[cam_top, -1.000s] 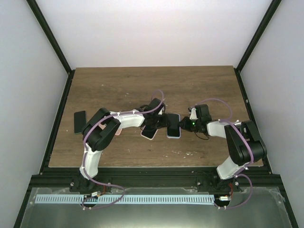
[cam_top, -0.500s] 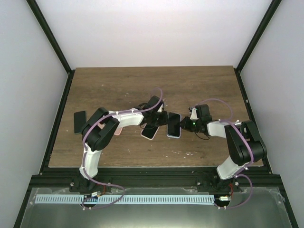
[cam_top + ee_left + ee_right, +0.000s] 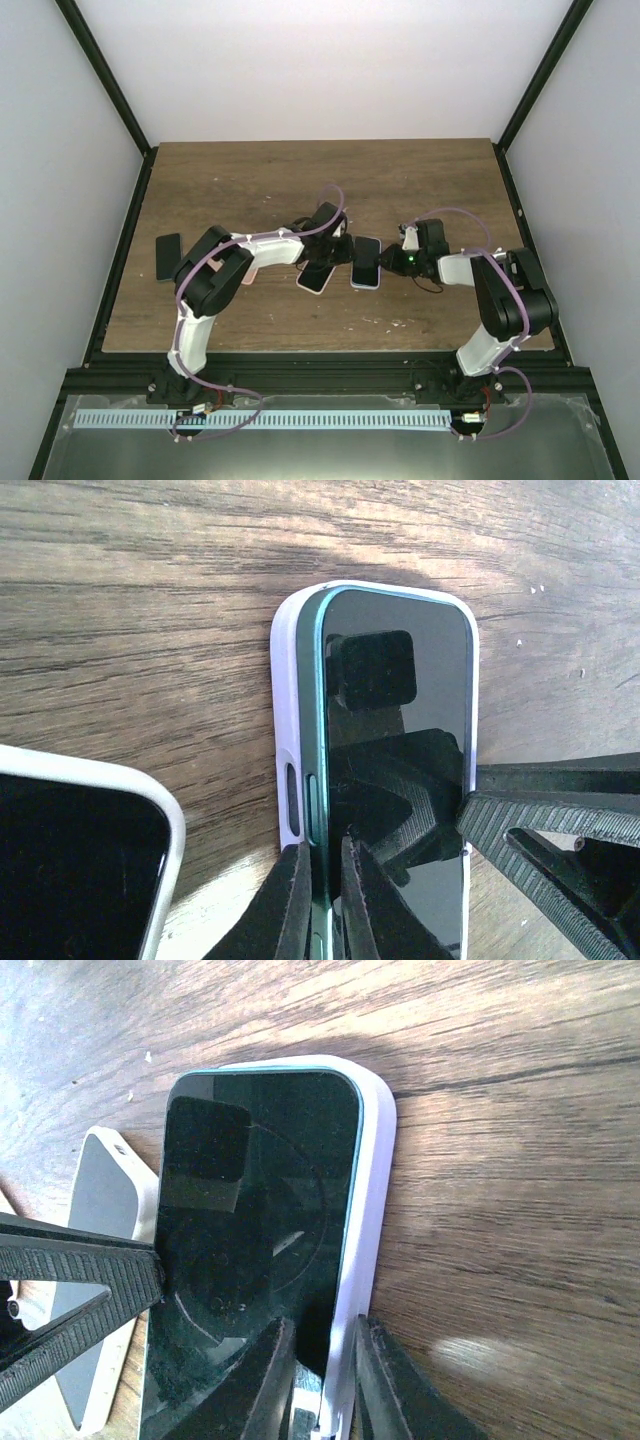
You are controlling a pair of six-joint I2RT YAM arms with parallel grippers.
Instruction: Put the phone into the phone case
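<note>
The phone [image 3: 400,730] has a dark screen and a green frame, and it lies in the lavender phone case [image 3: 285,730] on the wooden table. Its left edge stands slightly proud of the case wall. My left gripper [image 3: 322,890] is shut on that green left edge. From the other side, my right gripper [image 3: 322,1380] is slightly open astride the case's wall [image 3: 365,1220], one finger on the screen [image 3: 260,1240] and one outside the case. In the top view the phone [image 3: 366,262] sits mid-table between the left gripper [image 3: 347,252] and the right gripper [image 3: 384,264].
A second phone in a pale case [image 3: 313,279] lies just left of the cased phone, under my left wrist; its corner [image 3: 70,860] shows in the left wrist view. A dark flat slab [image 3: 168,257] lies near the table's left edge. Black frame rails border the table.
My left gripper has closed from partly open onto the phone's left edge and shifted slightly. The right gripper and the phone have barely moved.
</note>
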